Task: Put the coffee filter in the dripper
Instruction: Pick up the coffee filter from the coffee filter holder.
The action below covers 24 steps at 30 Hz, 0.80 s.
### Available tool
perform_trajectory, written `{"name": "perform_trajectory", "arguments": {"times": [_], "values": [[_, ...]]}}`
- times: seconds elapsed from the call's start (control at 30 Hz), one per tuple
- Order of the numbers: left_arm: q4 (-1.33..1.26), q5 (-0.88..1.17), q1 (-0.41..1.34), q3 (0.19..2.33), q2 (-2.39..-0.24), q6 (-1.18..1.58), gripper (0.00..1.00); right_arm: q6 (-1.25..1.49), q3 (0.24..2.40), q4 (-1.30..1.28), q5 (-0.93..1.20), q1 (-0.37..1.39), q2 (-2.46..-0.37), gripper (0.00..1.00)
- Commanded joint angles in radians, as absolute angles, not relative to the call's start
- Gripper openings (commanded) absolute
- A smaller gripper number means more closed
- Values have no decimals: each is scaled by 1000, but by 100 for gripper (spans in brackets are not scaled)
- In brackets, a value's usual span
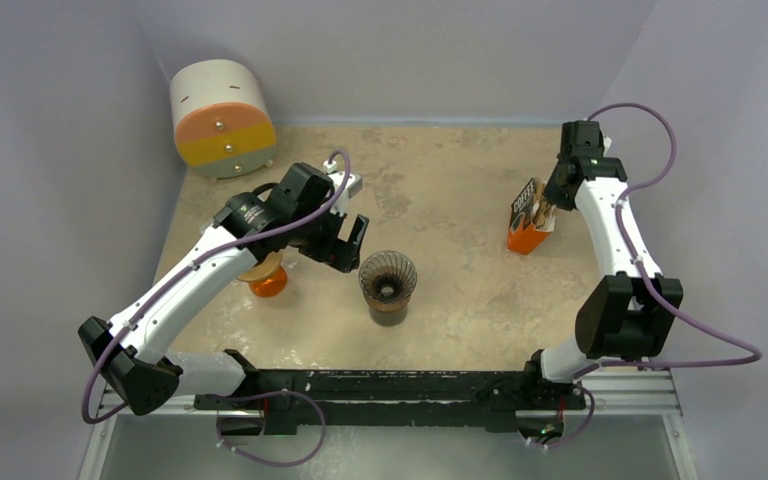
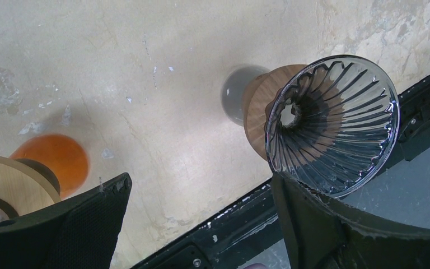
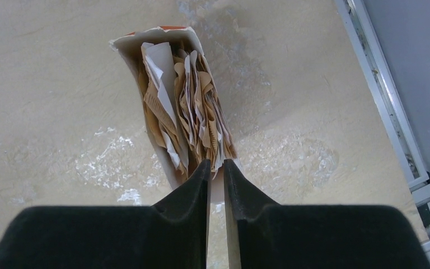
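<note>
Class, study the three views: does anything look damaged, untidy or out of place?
The orange filter box, at the right gripper, has a ragged, torn rim; the paper coffee filters inside are crumpled and jammed unevenly, not neatly stacked.

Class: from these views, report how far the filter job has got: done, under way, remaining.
Done: nothing yet; the dripper is empty. Under way: the right gripper, jaws nearly together, is at the edge of the filters in their box; whether one is pinched is unclear. The left gripper is open beside the dripper. Remaining: lift a filter out, carry it over, seat it.
</note>
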State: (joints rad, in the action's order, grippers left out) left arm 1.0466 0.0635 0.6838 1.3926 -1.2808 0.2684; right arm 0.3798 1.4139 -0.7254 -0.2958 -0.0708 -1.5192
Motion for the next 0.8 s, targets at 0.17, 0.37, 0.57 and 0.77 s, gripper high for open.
{"name": "perform_trajectory", "arguments": {"times": [0.17,0.37,0.57,0.77], "values": [[1012,60,687,1384,-1285,245,94,407,1391,-694,-282,-80,-1541,17],[1011,61,686,1384,-1288,245,94,408,1383,-694,-285,-81,-1544,17],[1011,64,686,1385,-1290,244,94,407,1368,-690,-295,-81,-1544,16],[1012,65,687,1388,-1292,242,94,408,1361,-687,-294,-81,-1545,7]]}}
